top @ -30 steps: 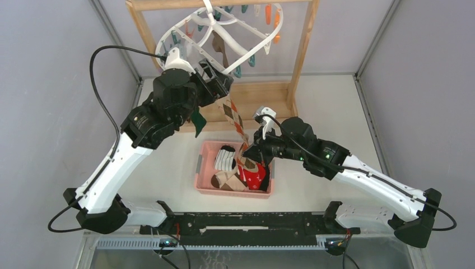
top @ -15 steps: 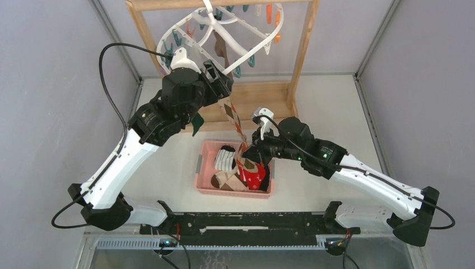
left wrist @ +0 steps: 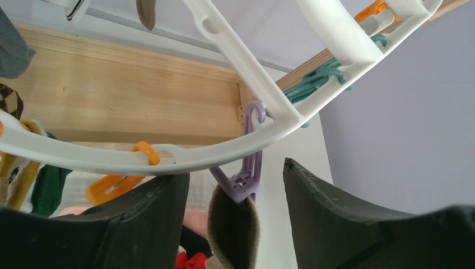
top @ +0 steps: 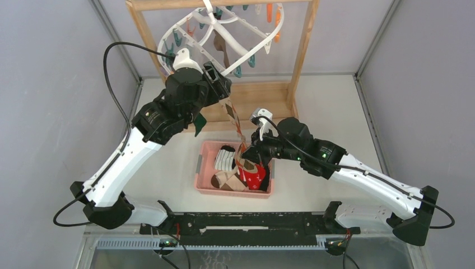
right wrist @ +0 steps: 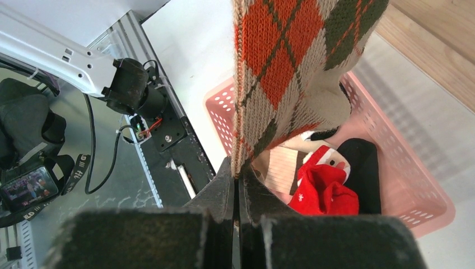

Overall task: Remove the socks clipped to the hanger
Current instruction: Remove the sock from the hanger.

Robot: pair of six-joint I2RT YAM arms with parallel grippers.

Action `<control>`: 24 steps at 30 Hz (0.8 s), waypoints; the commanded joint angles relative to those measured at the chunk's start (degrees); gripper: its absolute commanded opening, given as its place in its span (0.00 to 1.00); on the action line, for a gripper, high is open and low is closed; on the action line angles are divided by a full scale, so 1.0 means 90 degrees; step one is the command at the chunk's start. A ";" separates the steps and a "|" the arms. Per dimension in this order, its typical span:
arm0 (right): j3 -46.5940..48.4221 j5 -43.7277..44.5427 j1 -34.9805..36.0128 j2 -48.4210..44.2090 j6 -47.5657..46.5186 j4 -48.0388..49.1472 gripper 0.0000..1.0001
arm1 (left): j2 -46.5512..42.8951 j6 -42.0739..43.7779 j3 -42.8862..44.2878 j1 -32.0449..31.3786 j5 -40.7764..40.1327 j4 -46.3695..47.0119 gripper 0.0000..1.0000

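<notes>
The white hanger (top: 253, 46) hangs from the wooden frame, tilted down at the left. A brown argyle sock (top: 234, 119) stretches from it down towards the basket. In the left wrist view a purple clip (left wrist: 250, 165) on the hanger rim (left wrist: 84, 156) pinches that sock's brown cuff (left wrist: 232, 224). My left gripper (left wrist: 234, 171) is open, one finger on each side of the clip and cuff, touching neither. My right gripper (right wrist: 236, 168) is shut on the argyle sock's lower end (right wrist: 291, 67) above the basket. A brown sock (top: 219, 45) still hangs further back.
A pink basket (top: 201, 168) below holds several removed socks, a red one (right wrist: 325, 190) among them. The wooden frame (top: 305, 50) stands behind with its base board (left wrist: 129, 95). A dark green sock (top: 197, 123) and a grey one (left wrist: 11, 50) hang at the left.
My left arm has shifted slightly right and up to the hanger, and its jaws have narrowed around the purple clip. The right gripper has kept its hold on the argyle sock.
</notes>
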 commanded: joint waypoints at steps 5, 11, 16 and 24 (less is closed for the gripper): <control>0.0300 0.0474 0.0179 -0.0090 -0.0341 -0.0050 0.00 | 0.0049 0.0126 0.0663 -0.0023 -0.0177 -0.0051 0.75; 0.0435 0.1226 0.0284 -0.0074 -0.0651 -0.0387 0.00 | 0.0198 -0.0042 0.1057 -0.0023 -0.0096 -0.0396 0.80; 0.0538 0.1706 0.0319 0.0008 -0.0841 -0.0495 0.00 | 0.0485 -0.0307 0.1633 -0.0024 0.0021 -0.0986 0.79; 0.0544 0.2231 0.0379 0.0095 -0.0964 -0.0505 0.00 | 0.0287 -0.0619 0.1653 -0.0028 0.0149 -0.1284 0.78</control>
